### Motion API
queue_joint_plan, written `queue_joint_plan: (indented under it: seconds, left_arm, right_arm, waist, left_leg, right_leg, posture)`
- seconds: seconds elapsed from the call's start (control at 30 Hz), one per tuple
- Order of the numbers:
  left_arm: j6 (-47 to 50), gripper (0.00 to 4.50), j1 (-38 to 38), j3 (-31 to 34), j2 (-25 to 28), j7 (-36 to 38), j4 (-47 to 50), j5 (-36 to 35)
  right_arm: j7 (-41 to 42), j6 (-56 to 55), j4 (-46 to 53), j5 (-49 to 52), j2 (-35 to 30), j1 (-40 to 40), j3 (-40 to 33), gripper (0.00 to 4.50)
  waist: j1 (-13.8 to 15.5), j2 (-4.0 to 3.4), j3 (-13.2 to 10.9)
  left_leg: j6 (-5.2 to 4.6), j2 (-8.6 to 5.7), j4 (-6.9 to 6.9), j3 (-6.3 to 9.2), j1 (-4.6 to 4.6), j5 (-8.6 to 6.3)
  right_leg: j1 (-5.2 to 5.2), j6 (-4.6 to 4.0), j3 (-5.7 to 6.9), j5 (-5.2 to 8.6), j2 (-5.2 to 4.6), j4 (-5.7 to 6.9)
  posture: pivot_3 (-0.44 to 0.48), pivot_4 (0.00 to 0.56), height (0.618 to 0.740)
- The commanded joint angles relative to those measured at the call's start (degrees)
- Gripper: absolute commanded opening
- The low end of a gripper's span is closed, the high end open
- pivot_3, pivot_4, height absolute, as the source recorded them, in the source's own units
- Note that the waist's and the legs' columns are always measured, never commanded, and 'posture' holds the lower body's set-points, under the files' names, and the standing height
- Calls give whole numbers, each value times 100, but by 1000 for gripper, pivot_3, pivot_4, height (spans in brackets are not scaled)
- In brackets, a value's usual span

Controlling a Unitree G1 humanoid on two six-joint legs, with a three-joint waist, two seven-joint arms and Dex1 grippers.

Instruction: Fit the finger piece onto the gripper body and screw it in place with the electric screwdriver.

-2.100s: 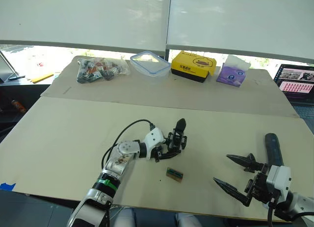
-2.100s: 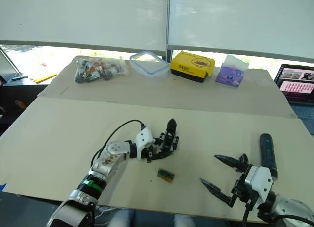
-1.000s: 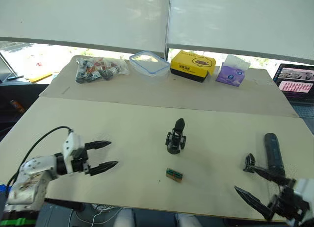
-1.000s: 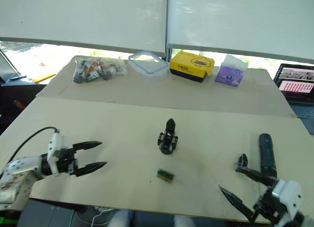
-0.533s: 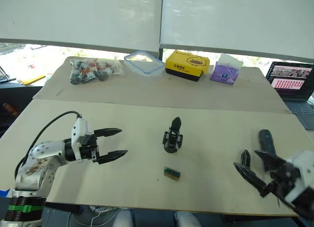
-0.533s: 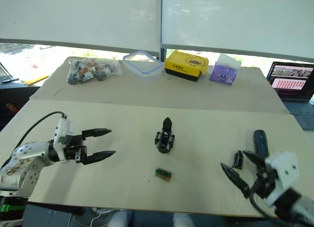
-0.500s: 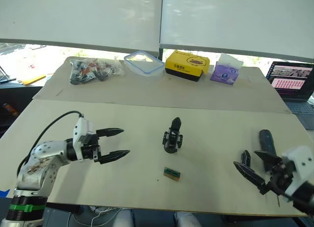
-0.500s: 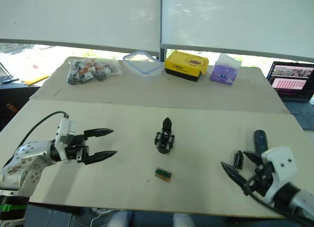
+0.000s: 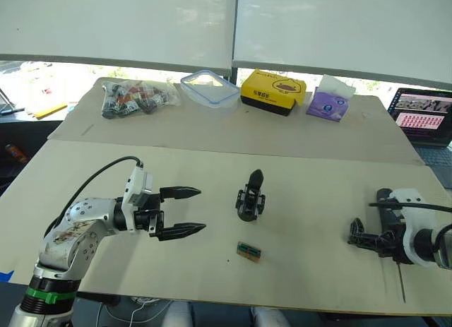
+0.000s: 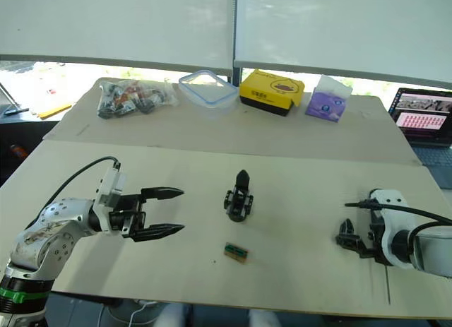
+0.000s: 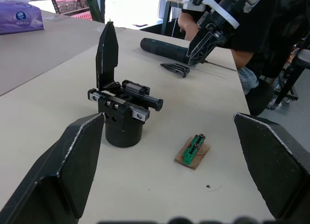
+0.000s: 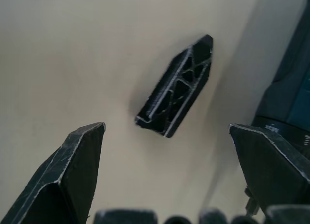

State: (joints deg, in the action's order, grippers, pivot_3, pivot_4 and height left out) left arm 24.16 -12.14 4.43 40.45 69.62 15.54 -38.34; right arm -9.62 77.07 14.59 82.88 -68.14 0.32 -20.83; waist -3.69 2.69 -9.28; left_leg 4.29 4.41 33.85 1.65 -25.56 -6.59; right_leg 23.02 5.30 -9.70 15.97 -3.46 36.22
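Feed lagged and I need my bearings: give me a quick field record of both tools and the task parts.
left tool: open, empty, to the robot's left of the gripper body, fingertips towards it
right tool: open, straddling the finger piece, not touching it
finger piece: flat on the table, beside the electric screwdriver
gripper body: upright mid-table, one pointed blade already on it
electric screwdriver: lying on the table, not held
green block: near the gripper body

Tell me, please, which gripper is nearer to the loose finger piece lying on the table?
The right. The right gripper hangs open directly over the finger piece, next to the electric screwdriver. The left gripper is across the table, beyond the gripper body.
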Motion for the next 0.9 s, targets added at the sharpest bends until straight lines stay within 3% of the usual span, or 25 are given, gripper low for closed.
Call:
queue_joint_plan:
  seconds: [0.03, 0.33, 0.57, 0.67, 0.9]
  left_arm:
    - [-45, 4479, 102, 88, -18, -76, 309, -96]
    - [-87, 4479, 323, -27, -46, -36, 569, -100]
    - [-141, 4479, 427, 23, -71, -123, 639, -95]
    - [-169, 4500, 466, 40, -68, -145, 650, -86]
    - [-178, 4500, 496, 152, -111, -267, 624, -142]
  right_arm:
    - [-50, 214, -283, -210, 153, -412, 202, 4500]
    - [-41, 773, -775, -900, 765, -1290, 673, 4500]
    - [114, 1252, -848, -1472, 1224, -1431, 605, 4500]
    - [186, 1402, -790, -1725, 1432, -1492, 559, 3724]
    - [543, 1543, -262, -1678, 1455, -1442, 401, 1276]
  waist:
    - [-26, 0, 0]
    - [-23, -1, 1]
    - [-24, 10, 7]
    - [-24, 33, 22]
    - [-36, 40, 27]
  left_leg:
    - [0, 0, 0, 0, 0, 0]
    - [-2, 0, 1, -2, -2, 1]
    - [-2, 1, 3, 0, -1, 1]
    - [-2, 1, 3, 0, -1, 1]
    - [-2, 7, 0, 0, 1, 1]
  right_leg:
    - [0, 1, 0, 0, 1, 0]
    - [3, 2, -1, -2, 1, 0]
    - [-1, 2, -1, -3, 3, -1]
    - [-2, 3, -1, -3, 3, -2]
    - [2, 1, -1, -4, 9, 2]
  posture:
    - [0, 150, 740]
    - [0, 150, 740]
    - [0, 150, 740]
    - [0, 150, 740]
    - [0, 150, 740]
